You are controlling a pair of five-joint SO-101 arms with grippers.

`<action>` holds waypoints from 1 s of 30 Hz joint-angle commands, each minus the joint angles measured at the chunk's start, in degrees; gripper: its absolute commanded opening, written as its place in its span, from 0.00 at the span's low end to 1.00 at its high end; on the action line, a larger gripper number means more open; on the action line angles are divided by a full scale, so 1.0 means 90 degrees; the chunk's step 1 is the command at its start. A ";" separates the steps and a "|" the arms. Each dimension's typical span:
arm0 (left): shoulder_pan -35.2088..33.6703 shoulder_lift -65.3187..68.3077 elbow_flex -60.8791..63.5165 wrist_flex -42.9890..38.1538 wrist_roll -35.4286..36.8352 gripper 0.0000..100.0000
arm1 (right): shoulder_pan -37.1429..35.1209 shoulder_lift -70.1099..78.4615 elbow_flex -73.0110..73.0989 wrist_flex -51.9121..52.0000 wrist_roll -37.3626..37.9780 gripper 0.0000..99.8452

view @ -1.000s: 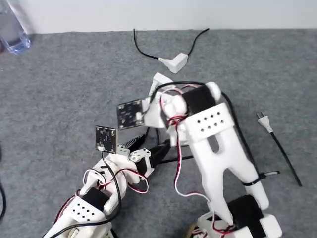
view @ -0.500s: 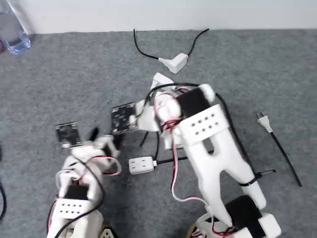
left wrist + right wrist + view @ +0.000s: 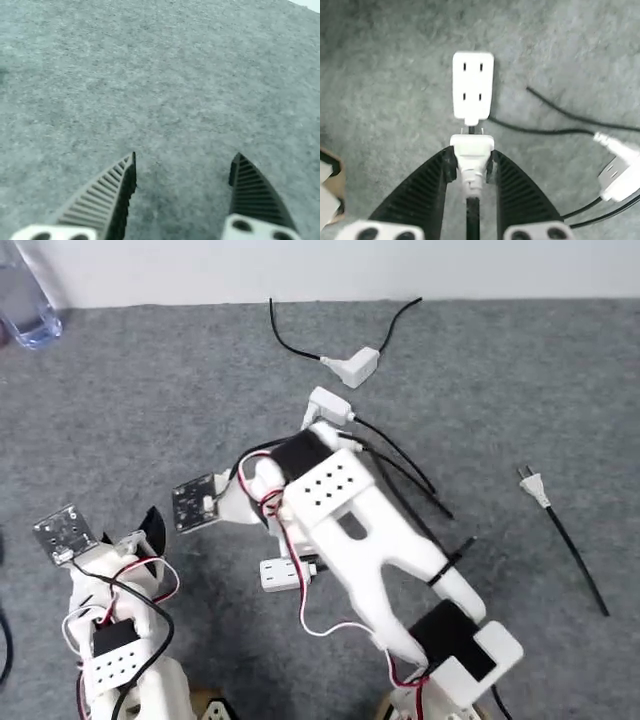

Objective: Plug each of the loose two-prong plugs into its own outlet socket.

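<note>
**Held plug lined up end-on with the outlet block**

We see the right gripper (image 3: 471,153) clenched on a white plug (image 3: 472,146). It pinches the plug's two flat sides, and the cord runs back between the fingers. The outlet block (image 3: 473,85) lies straight ahead of the pincer, flat on the grey mat (image 3: 150,75), slots facing up. The block's long axis and the plug's long axis share one line, and the plug's prong end faces the block's short end. A thin gap with the block's dark cord shows between the two bodies; the plug's pale prongs stand free on either side of it. We judge the coming move to be a turn of the plug, prongs down over the slots, then a push down. Nothing pins the block, so sideways drift would likely shove it instead of seating the plug.

In the high view the block sits just beside the right arm, between the two arms, with the right arm nearer. The left gripper (image 3: 182,159) is released, jaws spread over bare mat, apart from the block. A white two-prong plug (image 3: 527,480) lies loose, well off on the right arm's outer side. Its prongs point away from the arms' bases and its cord trails back. We judge the right arm is the nearer one for it too.
</note>
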 commanded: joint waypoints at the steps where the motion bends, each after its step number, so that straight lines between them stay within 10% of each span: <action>1: -0.0039 -0.0088 -0.0054 0.0029 -0.0068 0.28 | -0.0122 0.0044 -0.0176 -0.0444 -0.0039 0.01; 15: -0.2667 -0.0088 -0.0073 0.0029 -0.0107 0.28 | -0.0259 0.0913 -0.0186 -0.0972 -0.0068 0.01; 30: -0.1846 -0.0068 -0.0112 0.0068 -0.0098 0.28 | -0.0366 0.0923 -0.0176 -0.1109 -0.0420 0.01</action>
